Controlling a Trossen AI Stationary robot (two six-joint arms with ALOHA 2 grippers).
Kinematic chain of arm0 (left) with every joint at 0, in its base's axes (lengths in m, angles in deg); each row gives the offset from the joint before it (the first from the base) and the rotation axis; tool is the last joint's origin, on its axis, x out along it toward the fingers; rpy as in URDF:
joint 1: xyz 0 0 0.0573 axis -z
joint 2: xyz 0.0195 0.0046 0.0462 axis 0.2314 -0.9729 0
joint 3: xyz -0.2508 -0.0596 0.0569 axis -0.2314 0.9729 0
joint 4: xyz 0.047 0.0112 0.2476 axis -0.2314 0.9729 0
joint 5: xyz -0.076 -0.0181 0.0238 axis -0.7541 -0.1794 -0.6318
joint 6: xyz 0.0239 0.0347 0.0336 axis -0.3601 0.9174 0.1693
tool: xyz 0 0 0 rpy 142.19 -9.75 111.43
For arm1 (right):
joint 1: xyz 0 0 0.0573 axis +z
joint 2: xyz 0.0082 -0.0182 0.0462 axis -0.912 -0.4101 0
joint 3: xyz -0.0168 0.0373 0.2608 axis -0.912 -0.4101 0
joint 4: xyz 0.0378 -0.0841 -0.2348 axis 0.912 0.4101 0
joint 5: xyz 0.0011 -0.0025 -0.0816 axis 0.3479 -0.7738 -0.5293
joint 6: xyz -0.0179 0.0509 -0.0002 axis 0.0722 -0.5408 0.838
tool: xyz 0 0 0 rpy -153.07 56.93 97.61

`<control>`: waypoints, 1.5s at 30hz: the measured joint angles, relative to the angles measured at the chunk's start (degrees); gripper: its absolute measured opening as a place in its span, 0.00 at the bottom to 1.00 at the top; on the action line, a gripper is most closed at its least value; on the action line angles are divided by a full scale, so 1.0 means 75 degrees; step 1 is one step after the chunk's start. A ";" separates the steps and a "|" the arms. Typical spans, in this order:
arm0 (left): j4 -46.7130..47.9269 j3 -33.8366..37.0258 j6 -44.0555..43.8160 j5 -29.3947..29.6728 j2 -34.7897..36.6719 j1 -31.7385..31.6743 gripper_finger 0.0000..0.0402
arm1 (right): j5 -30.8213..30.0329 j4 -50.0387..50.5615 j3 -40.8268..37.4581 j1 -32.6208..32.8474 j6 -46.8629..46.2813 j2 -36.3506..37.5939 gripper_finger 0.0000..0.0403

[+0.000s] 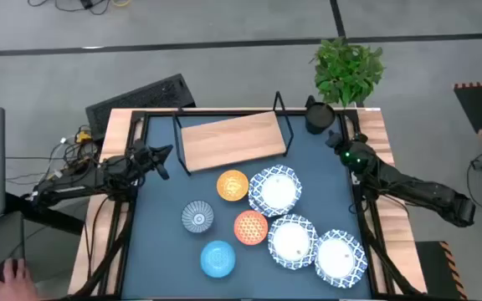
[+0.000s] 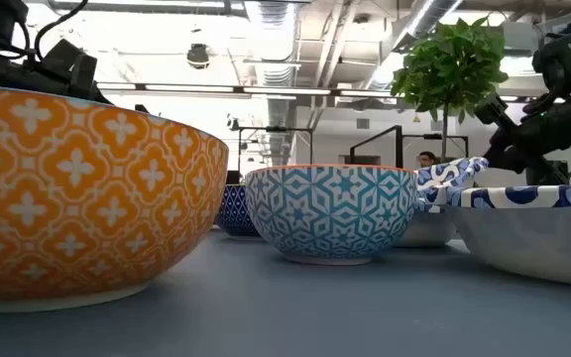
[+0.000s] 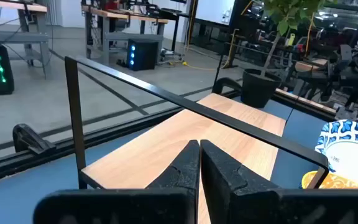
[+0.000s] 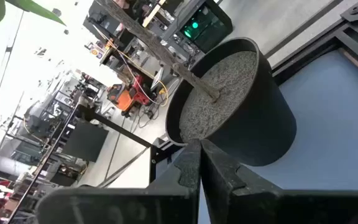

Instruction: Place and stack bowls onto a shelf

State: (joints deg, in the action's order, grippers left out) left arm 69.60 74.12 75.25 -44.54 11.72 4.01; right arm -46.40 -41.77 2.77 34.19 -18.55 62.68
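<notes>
Seven bowls, all on the dark-blue tabletop [image 1: 166,251] in front of the shelf [image 1: 233,138], none on its board yet. Nearest the shelf's front edge: the yellow-orange bowl [image 1: 233,185], touching or just beside a large white bowl with blue-patterned rim [image 1: 275,189]. Farther out: grey-blue patterned bowl [image 1: 197,216], red-orange bowl [image 1: 251,227], light blue bowl [image 1: 217,257], and two more large white blue-rimmed bowls [image 1: 292,242] [image 1: 339,256] trailing diagonally toward the right front corner. Shelf's long axis running across the table, left to right, slightly tilted, with the thin black wire frame [image 3: 166,93] standing up around the wooden board.

Left gripper [image 1: 161,159] just beside the shelf's left end, fingers [image 3: 185,171] pressed together, holding nothing, pointing over the board. Right gripper [image 1: 341,140] near the back right corner, close to the black plant pot [image 4: 235,99], likewise closed and empty. Bowls lying toward the table's front from both sets of jaws. Small bowls closer to the left arm, large white ones closer to the right arm. Probably a start-of-task pose: no bowl approached yet. Next move likely a swing away from the shelf toward the cluster, with jaws needing to open first.

Potted plant [image 1: 348,67] at the back right corner beyond the pot. A person's hand [image 1: 11,280] at the picture's lower left, well off the table.
</notes>
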 joint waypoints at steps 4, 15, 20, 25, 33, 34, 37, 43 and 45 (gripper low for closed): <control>0.0000 0.0000 0.0001 0.0000 0.0000 0.0000 0.00 | 0.0000 -0.0001 -0.0001 0.0000 0.0000 0.0000 0.09; 0.0000 0.0000 -0.0057 0.0000 0.0000 0.0003 0.00 | 0.0000 0.0000 0.0000 -0.0003 -0.0003 0.0000 0.09; -0.0017 0.0000 -0.0266 0.0018 0.0000 0.0000 0.00 | 0.0000 -0.0003 -0.0001 -0.0002 0.0000 0.0000 0.09; -0.0020 0.0000 0.0008 0.0029 0.0000 0.0002 0.00 | 0.0000 0.0000 0.0000 -0.0001 -0.0002 0.0002 0.09; -0.0026 0.0000 -0.0038 0.0033 0.0000 0.0000 0.00 | 0.0000 -0.0003 0.0000 0.0000 0.0000 0.0000 0.09; -0.0026 0.0000 -0.0039 0.0035 0.0000 0.0001 0.00 | 0.0000 0.0000 -0.0002 0.0000 0.0000 0.0001 0.09; -0.0029 0.0000 -0.0047 0.0035 0.0000 0.0003 0.00 | 0.0000 -0.0001 -0.0001 -0.0002 0.0000 0.0000 0.09; -0.0028 0.0000 -0.0052 0.0044 0.0000 0.0000 0.00 | 0.0000 -0.0001 -0.0001 -0.0001 0.0000 0.0000 0.09; -0.0026 0.0000 -0.0052 0.0050 0.0000 0.0001 0.00 | 0.0000 0.0000 -0.0002 -0.0001 0.0000 0.0000 0.09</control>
State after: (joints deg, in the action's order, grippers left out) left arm 69.41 74.12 74.86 -44.17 11.72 4.02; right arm -46.40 -41.77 2.76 34.18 -18.55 62.68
